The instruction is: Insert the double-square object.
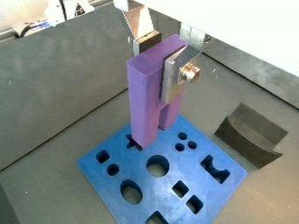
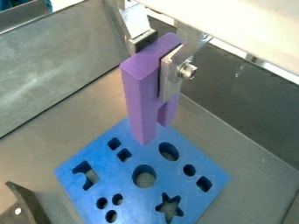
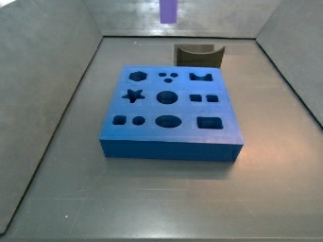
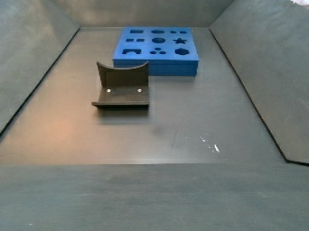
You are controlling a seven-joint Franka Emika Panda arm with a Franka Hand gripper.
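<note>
1. The claw [image 1: 176, 68] is clamped on the double-square object [image 1: 152, 92], a silver finger [image 1: 176, 74] pressed flat against one side of the peg's upper part. It holds the peg upright, high above the blue block [image 1: 163, 171], with clear air under the peg's lower end.

2. In a side view only the peg's lower tip [image 3: 169, 10] shows at the top of the frame, so the peg hangs well above the table [image 3: 76, 113] (the claw itself is out of that picture).

3. Risk, as I judge it: the block carries many holes of different shapes [image 2: 145, 178], and the peg's double-square section fits only one. A descent over the wrong hole, or with the peg turned off the hole's own orientation, would jam its end on the block's top face.

4. A second risk: the grip sits high on a long peg. If the lower end catches a hole's edge, the peg could tilt or slide between the pads and end up crooked.

5. A hard push on a misaligned peg could also shove the block across the table, as nothing visible pins it down.

6. The dark curved piece [image 4: 121, 87] lies apart from the block, nearer the table's middle, and looks clear of the path.

7. No brand, label or readable writing shows on the peg, block, curved piece or table.
</note>
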